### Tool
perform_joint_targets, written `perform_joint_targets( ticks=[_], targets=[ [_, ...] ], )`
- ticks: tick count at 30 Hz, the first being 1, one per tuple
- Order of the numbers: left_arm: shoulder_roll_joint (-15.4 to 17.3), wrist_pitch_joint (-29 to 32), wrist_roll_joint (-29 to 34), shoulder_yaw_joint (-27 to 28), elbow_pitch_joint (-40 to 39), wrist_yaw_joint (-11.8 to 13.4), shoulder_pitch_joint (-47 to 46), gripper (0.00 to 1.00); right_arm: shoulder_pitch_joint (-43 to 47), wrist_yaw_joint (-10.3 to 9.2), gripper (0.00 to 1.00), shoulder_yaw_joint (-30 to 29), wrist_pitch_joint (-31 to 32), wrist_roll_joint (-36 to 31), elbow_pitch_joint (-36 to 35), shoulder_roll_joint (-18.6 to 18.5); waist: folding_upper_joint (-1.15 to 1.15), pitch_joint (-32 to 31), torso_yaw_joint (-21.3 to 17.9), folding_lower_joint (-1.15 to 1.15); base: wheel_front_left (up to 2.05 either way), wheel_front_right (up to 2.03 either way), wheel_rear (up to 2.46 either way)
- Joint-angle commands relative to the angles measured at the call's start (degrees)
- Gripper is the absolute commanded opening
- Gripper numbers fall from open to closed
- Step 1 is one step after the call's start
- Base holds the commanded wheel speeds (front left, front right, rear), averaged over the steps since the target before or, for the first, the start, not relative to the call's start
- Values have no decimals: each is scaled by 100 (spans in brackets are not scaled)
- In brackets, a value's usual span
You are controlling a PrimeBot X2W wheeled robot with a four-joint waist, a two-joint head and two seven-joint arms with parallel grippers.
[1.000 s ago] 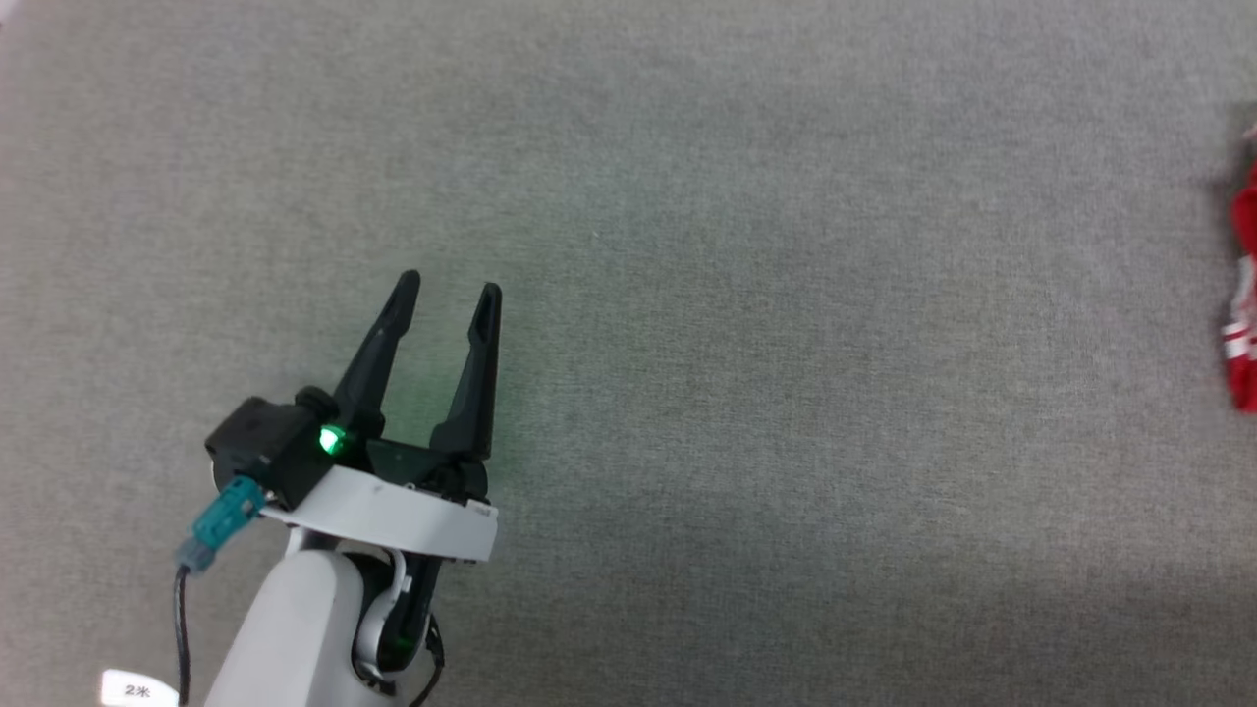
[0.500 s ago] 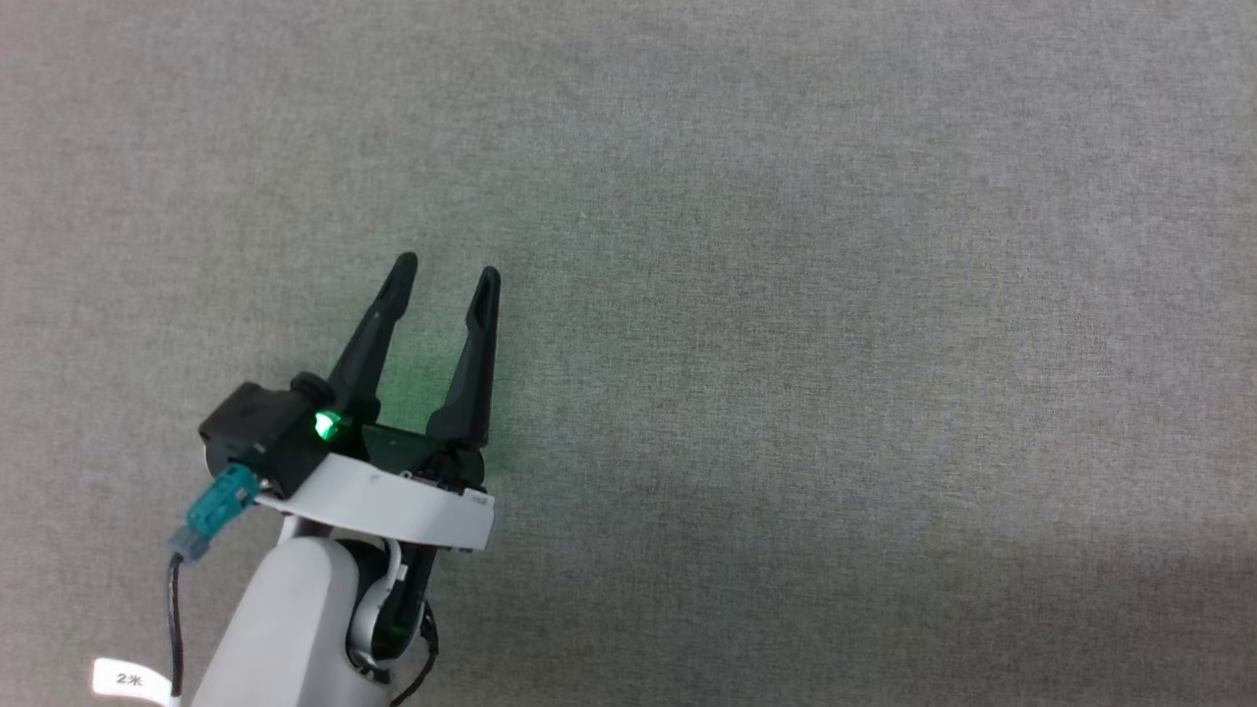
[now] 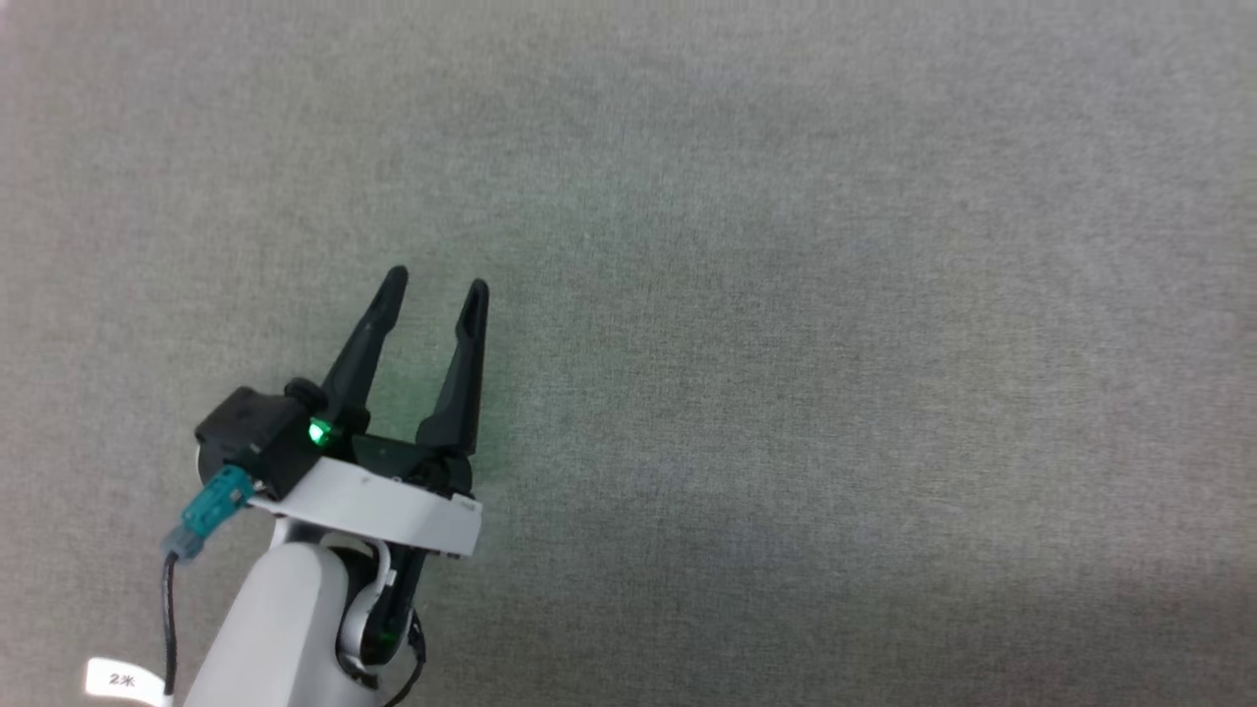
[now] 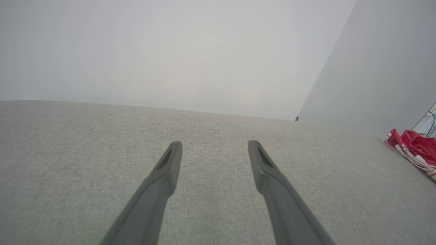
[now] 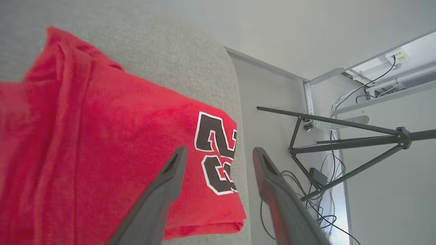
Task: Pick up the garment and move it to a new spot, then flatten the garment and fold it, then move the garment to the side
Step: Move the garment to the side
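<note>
The left gripper (image 3: 437,282) hangs over a bare stretch of the grey fabric-covered surface (image 3: 805,295), its two long dark fingers spread apart with nothing between them. A green light (image 3: 319,432) glows at the gripper's base and throws a faint green tint onto the cloth below. A teal connector (image 3: 216,501) with a dark cable sits on the side of the wrist, and a small white label (image 3: 123,679) shows at the bottom edge. In the left wrist view the same open fingers point across the surface toward a pale wall. The garment (image 4: 414,148) lies well apart from them at the far right, a crumpled red heap with white-striped trim. In the right wrist view the right gripper (image 5: 220,150) also has its fingers parted and grips nothing. The garment (image 5: 102,136) lies below it on the surface near the rounded edge. Its black, white-outlined number 23 (image 5: 216,160) faces up, close to that edge. Whether a fingertip touches the cloth cannot be told. Beyond the edge stand a dark tripod (image 5: 340,136) and loose cables (image 5: 313,207) on the floor.
</note>
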Motion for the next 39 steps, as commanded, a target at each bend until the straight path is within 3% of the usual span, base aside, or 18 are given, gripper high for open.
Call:
perform_joint_targets(
  ticks=[1, 19, 26, 39],
  targets=[
    [9, -15, 6, 22, 21, -16, 76, 100, 76, -9, 100, -47, -100, -31, -62, 89, 0, -146, -55, 0, 0, 0, 0],
    [76, -14, 64, 522, 294, -16, 870, 100, 1190, -9, 100, -401, -2351, -47, -1333, 2149, 0, -1579, -661, 0, 0, 0, 0],
    [119, -14, 160, 706, 378, -16, 1168, 100, 1770, -9, 100, -186, -3088, 142, -1542, 2606, 0, -2001, -818, 0, 0, 0, 0],
    [82, -14, 406, 1069, 258, -16, 1661, 100, 2626, -9, 100, 289, -3998, 495, -1398, 3008, 0, -2406, -775, 0, 0, 0, 0]
  ],
)
